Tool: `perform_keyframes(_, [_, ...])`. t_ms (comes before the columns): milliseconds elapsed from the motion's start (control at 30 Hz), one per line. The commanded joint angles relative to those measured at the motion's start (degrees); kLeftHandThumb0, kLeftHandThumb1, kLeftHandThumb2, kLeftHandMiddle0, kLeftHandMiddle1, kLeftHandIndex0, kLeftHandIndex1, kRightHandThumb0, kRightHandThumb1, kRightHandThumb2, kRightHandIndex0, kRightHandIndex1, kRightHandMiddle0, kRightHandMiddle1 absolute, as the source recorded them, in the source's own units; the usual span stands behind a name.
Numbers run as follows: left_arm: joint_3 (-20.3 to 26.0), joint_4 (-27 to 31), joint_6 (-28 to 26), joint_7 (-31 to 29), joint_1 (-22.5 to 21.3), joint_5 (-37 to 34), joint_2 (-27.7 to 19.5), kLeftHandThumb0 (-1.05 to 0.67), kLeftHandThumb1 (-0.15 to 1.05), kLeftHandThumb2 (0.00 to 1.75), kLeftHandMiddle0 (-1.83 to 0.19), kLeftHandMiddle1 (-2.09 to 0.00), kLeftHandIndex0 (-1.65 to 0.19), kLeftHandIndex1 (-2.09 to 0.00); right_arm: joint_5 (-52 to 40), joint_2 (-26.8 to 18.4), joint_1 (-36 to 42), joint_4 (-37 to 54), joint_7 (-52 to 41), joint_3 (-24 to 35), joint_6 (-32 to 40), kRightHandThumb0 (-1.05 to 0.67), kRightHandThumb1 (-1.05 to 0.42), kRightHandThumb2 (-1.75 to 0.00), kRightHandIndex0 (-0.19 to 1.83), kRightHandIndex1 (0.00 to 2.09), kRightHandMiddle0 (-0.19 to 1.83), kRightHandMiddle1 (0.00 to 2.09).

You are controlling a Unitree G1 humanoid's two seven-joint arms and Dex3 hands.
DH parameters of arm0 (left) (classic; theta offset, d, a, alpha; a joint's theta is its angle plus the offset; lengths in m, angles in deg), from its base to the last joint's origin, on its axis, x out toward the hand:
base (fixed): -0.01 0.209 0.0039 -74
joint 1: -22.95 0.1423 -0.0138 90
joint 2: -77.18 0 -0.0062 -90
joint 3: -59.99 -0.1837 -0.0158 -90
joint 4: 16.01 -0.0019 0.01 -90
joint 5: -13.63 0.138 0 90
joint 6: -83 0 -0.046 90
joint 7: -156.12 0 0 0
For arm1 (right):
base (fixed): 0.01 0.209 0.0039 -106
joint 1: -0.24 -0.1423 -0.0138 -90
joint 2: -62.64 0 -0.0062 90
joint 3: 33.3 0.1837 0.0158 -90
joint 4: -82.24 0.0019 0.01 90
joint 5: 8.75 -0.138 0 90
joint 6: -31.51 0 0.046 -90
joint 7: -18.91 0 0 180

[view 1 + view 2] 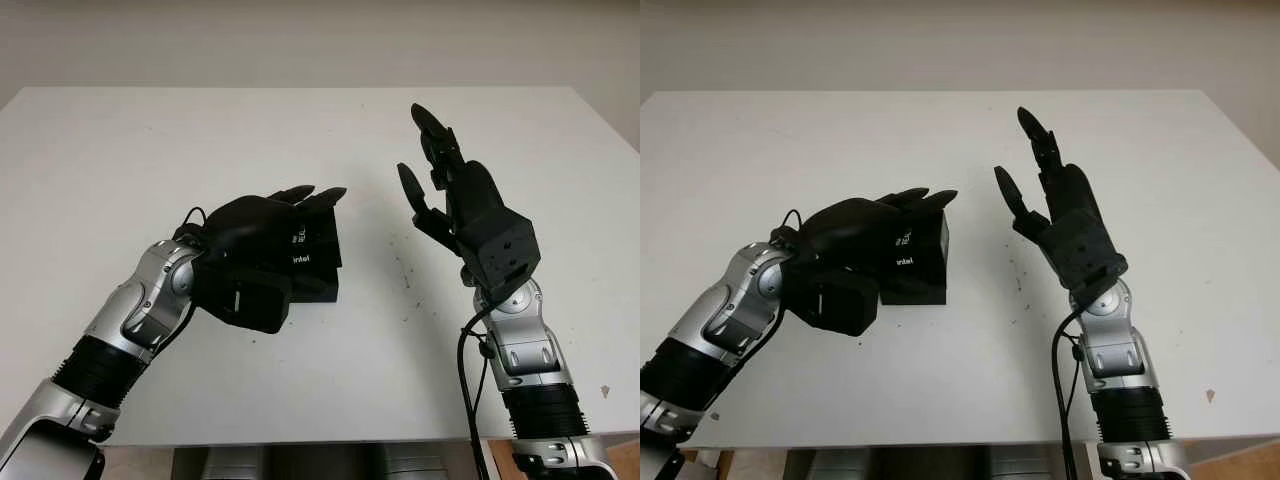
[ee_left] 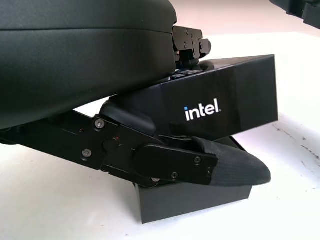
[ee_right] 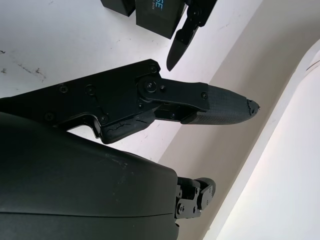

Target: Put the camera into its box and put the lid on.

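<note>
The lid (image 2: pixel 220 97) is being gripped by the left hand (image 1: pixel 262 232) across its smooth, light, stiff sides, tilted over the box (image 2: pixel 195 200); the right hand (image 1: pixel 450 195) is being held open alongside.

1. The left hand (image 2: pixel 150 125) grips the black lid (image 2: pixel 225 100), which is printed "intel".
2. The lid sits tilted over the black box (image 2: pixel 195 202).
3. The box stands on the white table (image 2: pixel 55 200).
4. One finger (image 2: pixel 220 167) crosses the box's front.
</note>
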Motion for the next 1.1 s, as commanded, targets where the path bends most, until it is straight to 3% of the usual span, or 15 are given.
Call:
perform_keyframes(0, [0.21, -1.96, 0.31, 1.17, -0.92, 0.79, -1.09, -0.52, 1.05, 0.28, -0.03, -0.07, -0.01, -0.09, 0.02, -0.57, -0.36, 0.87, -0.10, 0.05, -0.14, -0.75, -1.05, -0.56, 0.03, 0.05, -0.10, 0.38])
perform_keyframes(267, [-1.25, -4.45, 4.36, 3.87, -1.57, 4.21, -1.73, -0.54, 1.05, 0.30, -0.06, -0.07, -0.03, -0.09, 0.14, -0.32, 0.09, 1.43, -0.05, -0.07, 0.38, -0.75, -1.05, -0.56, 0.02, 0.05, -0.12, 0.39])
perform_keyframes(500, [0.56, -3.06, 5.31, 4.23, 0.05, 0.86, -0.38, -0.55, 1.05, 0.30, -0.15, -0.10, -0.09, -0.11, -0.50, 0.03, 0.28, 0.64, 0.05, -0.12, -1.06, -0.73, -1.05, -0.55, 0.02, 0.05, -0.12, 0.39])
perform_keyframes(533, [1.33, -2.53, 5.22, 4.63, 0.61, -0.63, 0.20, -0.53, 1.05, 0.29, -0.18, -0.66, -0.22, -0.39, -0.39, -0.14, 0.34, 0.55, -0.04, -0.23, -1.29, -0.72, -1.05, -0.56, 0.02, 0.05, -0.12, 0.39])
perform_keyframes(567, [1.79, -2.18, 5.11, 4.86, 0.95, -1.66, 0.54, -0.52, 1.05, 0.28, -0.13, -1.07, -0.17, -0.80, -0.28, -0.25, 0.37, 0.50, -0.08, -0.31, -1.46, -0.72, -1.05, -0.56, 0.02, 0.05, -0.12, 0.39])
perform_keyframes(600, [2.07, -1.56, 4.80, 4.91, 1.26, -2.35, 0.76, -0.52, 1.05, 0.28, -0.11, -1.29, -0.09, -1.10, -0.35, -0.28, 0.39, 0.47, -0.20, -0.30, -1.38, -0.72, -1.05, -0.56, 0.02, 0.05, -0.12, 0.39])
perform_keyframes(633, [2.14, -1.16, 4.59, 4.93, 1.44, -2.70, 0.80, -0.51, 1.05, 0.30, -0.11, -1.65, -0.06, -1.46, -0.40, -0.27, 0.41, 0.47, -0.26, -0.27, -1.31, -0.72, -1.05, -0.56, 0.02, 0.05, -0.12, 0.39])
perform_keyframes(700, [2.14, -0.18, 4.30, 4.67, 1.68, -3.13, 0.68, -0.48, 1.05, 0.32, -0.15, -1.95, -0.06, -1.79, -0.45, -0.17, 0.55, 0.78, -0.34, -0.21, -0.71, -0.73, -1.05, -0.56, 0.02, 0.05, -0.12, 0.38])
perform_keyframes(733, [2.08, -0.05, 4.49, 4.71, 1.70, -3.20, 0.57, -0.45, 1.05, 0.33, -0.20, -2.04, -0.04, -1.97, -0.49, -0.11, 0.57, 0.65, -0.29, -0.16, -1.01, -0.73, -1.05, -0.56, 0.01, 0.05, -0.11, 0.37])
perform_keyframes(800, [1.96, -0.20, 4.90, 4.95, 1.67, -3.12, 0.42, -0.44, 1.05, 0.35, -0.26, -2.08, -0.04, -2.06, -0.66, -0.06, 0.57, 0.40, -0.29, -0.06, -1.46, -0.73, -1.05, -0.56, 0.01, 0.05, -0.11, 0.37])
perform_keyframes(933, [1.46, -0.49, 5.36, 5.61, 1.59, -1.93, 0.04, -0.47, 1.05, 0.43, -0.49, -2.09, -0.25, -2.09, -0.68, -0.19, 0.81, 0.79, -0.40, -0.01, -0.98, -0.73, -1.05, -0.56, 0.01, 0.05, -0.11, 0.36])
perform_keyframes(1067, [1.40, -0.52, 5.37, 6.06, 1.70, -0.92, -0.06, -0.49, 1.05, 0.49, -0.61, -2.09, -0.30, -2.09, -1.23, -0.01, 0.88, 1.02, -0.47, 0.10, -0.62, -0.73, -1.05, -0.55, 0.00, 0.04, -0.11, 0.35])
